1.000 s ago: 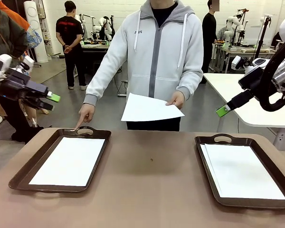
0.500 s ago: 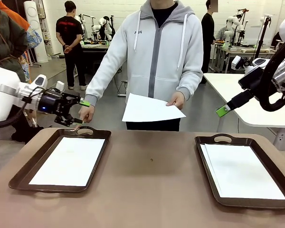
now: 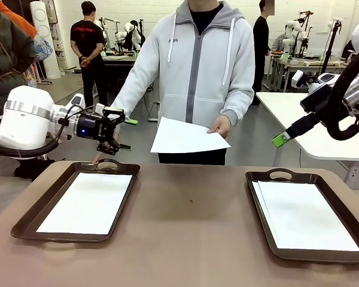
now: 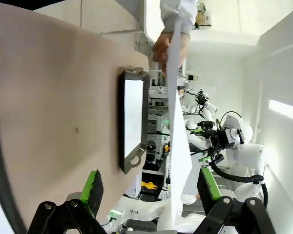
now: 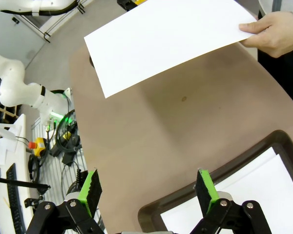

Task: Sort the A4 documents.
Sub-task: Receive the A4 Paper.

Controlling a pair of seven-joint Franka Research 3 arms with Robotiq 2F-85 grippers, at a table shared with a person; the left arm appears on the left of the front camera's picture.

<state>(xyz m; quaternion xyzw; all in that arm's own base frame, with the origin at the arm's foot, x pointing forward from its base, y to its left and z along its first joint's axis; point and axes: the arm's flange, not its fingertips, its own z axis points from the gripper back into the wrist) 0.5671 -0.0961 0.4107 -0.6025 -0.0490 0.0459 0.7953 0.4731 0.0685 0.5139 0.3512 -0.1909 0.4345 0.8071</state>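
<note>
Hovering with jaws wide beside a held-out sheet, nothing gripped.

Reaching in over the far rim of the left tray (image 3: 24, 220), left gripper (image 3: 125, 133) spread wide, empty, just short of the held sheet (image 3: 188, 137) hanging from the person's hand (image 3: 221, 125). Lying flat in both trays, more A4 documents (image 3: 88, 202), right tray (image 3: 260, 200) well apart across bare brown table (image 3: 191, 233). Waiting high at the right side, right gripper (image 5: 148, 191) wide, empty. Showing the sheet edge-on between the green pads (image 4: 92, 189) in the left wrist view; showing its whole blank face above the table in the right wrist view.
</note>
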